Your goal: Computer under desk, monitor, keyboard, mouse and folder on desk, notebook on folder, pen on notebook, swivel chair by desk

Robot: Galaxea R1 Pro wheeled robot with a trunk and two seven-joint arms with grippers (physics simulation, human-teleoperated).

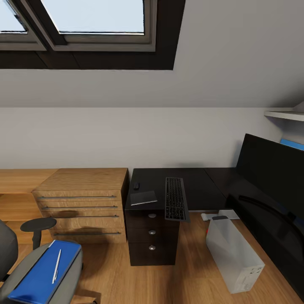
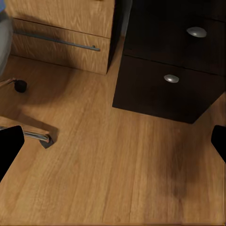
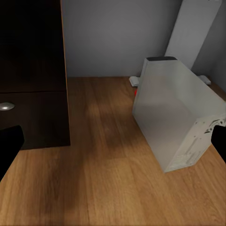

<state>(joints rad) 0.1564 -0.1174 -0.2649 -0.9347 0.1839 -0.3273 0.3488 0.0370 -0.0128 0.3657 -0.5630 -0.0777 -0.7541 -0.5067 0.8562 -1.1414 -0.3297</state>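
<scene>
The black desk [image 1: 198,185] stands ahead under the sloped wall. The keyboard [image 1: 176,204] lies on it with its near end past the desk's front edge. The grey notebook [image 1: 143,197] and the small mouse [image 1: 136,185] lie to its left, above the drawer unit [image 1: 152,240]. At the right stands the monitor [image 1: 270,177]. The computer [image 1: 234,253] sits on the floor beneath the desk, also in the right wrist view [image 3: 174,117]. At lower left the swivel chair [image 1: 12,270] carries the blue folder [image 1: 38,278] with the pen [image 1: 56,266] on it. Left gripper [image 2: 114,143] and right gripper [image 3: 114,143] hang open over the floor, empty.
A light-wood chest of drawers [image 1: 82,204] stands left of the desk. The chair's chrome leg [image 2: 33,136] and a caster [image 2: 20,85] are near the left gripper. A white desk leg [image 3: 197,33] stands behind the computer. A shelf [image 1: 285,114] juts out at upper right.
</scene>
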